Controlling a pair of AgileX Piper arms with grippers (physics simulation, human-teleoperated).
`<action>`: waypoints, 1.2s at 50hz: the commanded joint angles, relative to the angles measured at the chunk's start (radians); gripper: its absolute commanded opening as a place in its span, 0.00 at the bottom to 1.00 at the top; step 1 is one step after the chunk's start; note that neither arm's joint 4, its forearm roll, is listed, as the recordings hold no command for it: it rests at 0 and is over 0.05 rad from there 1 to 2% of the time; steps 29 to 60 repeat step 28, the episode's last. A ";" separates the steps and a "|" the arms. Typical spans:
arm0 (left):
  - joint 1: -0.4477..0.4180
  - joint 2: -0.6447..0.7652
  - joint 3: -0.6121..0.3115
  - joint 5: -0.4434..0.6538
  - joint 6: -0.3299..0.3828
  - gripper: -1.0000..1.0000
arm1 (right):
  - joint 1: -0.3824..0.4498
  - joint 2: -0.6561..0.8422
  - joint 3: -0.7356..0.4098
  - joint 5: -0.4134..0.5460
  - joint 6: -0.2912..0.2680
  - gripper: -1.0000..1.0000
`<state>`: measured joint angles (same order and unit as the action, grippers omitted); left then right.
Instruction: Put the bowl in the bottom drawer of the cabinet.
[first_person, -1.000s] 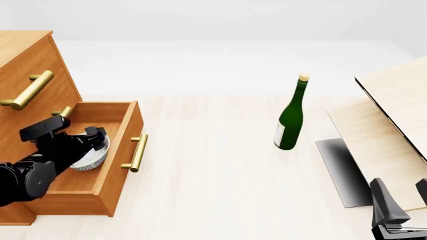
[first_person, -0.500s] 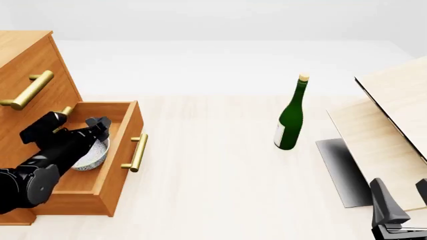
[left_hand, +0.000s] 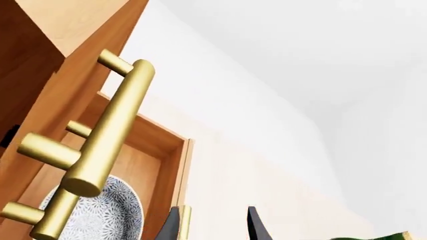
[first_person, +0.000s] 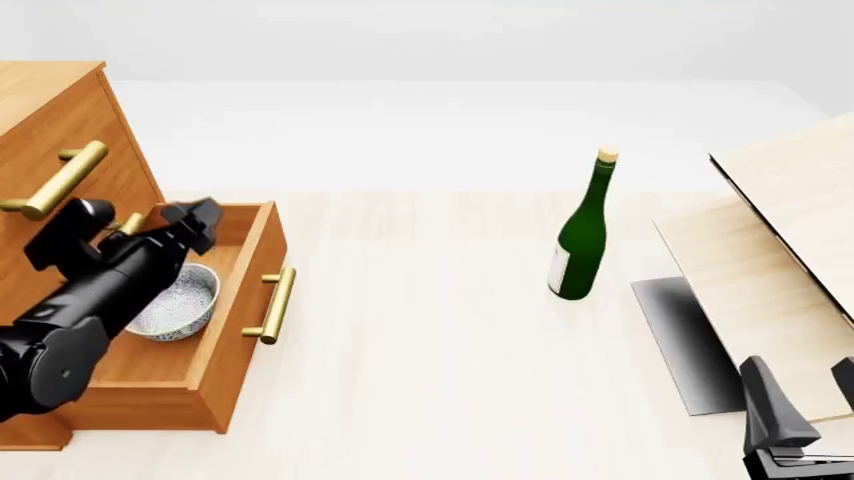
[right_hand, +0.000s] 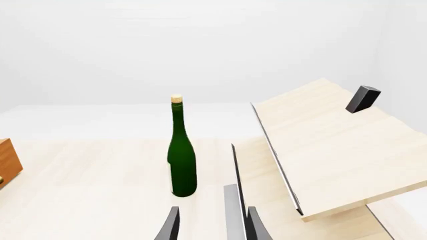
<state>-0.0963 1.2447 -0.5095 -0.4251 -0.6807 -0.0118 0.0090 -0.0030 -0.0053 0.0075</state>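
Sitting in the open drawer (first_person: 200, 340) is the bowl (first_person: 180, 302), let go. Left fingers (first_person: 191, 222) are parted, right fingers (right_hand: 212, 222) too. Closing may be left.

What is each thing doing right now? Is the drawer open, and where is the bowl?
bottom drawer: pulled open.
bowl: upright inside the bottom drawer, nothing holding it.
cabinet: upper drawer shut.
left tool: open, empty, raised above the drawer.
right tool: open, empty, apart from everything.
green bottle: standing upright on the table, corked.
pale boards: lying tilted at the right.
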 joint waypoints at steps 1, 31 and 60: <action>-0.023 -0.051 -0.010 0.027 -0.024 1.00 | -0.001 0.002 -0.001 -0.002 0.000 1.00; -0.174 -0.328 -0.019 0.115 0.098 1.00 | -0.001 0.007 0.001 -0.007 0.000 1.00; -0.174 -0.328 -0.019 0.115 0.098 1.00 | -0.001 0.007 0.001 -0.007 0.000 1.00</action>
